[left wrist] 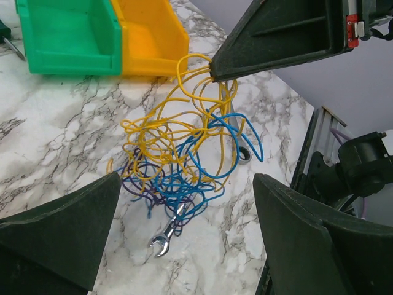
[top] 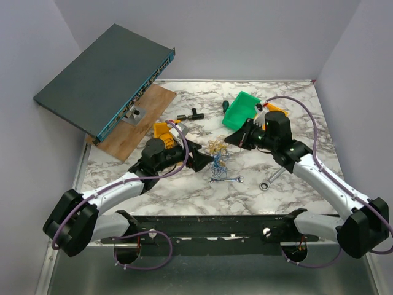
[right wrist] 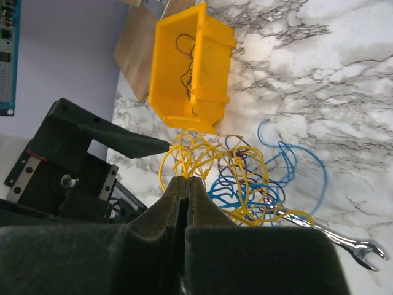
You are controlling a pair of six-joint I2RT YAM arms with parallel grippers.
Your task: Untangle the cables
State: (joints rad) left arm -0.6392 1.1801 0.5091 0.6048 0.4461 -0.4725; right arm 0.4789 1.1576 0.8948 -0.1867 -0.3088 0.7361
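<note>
1. At the middle of the table [top: 153, 190], seen from above, the cables [top: 216, 157] lie in one small bunch between the two arms. Its long axis runs roughly 12 to 6 o'clock, with yellow loops far and blue loops near. The near end touches the wrench [top: 226, 179]. The left gripper [top: 204, 161] sits at the bunch's 9 o'clock and the right gripper [top: 230, 140] at its 1 o'clock.

2. From the left wrist, that arm's own fingers stand spread wide and hold nothing, with the bunch just beyond the gap. The bunch stretches from 1 o'clock, where the right gripper's tip pinches a yellow strand, down to 7 o'clock, where blue and purple loops drape over the wrench. Nothing anchors the far end. A pull on the yellow strand would likely drag the whole knot, and perhaps the wrench, rather than free it.

3. From the right wrist, its fingers are pressed together on the yellow strand and the bunch fans out toward 3 o'clock. The wire is hair-thin — it could slip from the pinch, or a hard tug could cinch the blue loops tighter.
</note>
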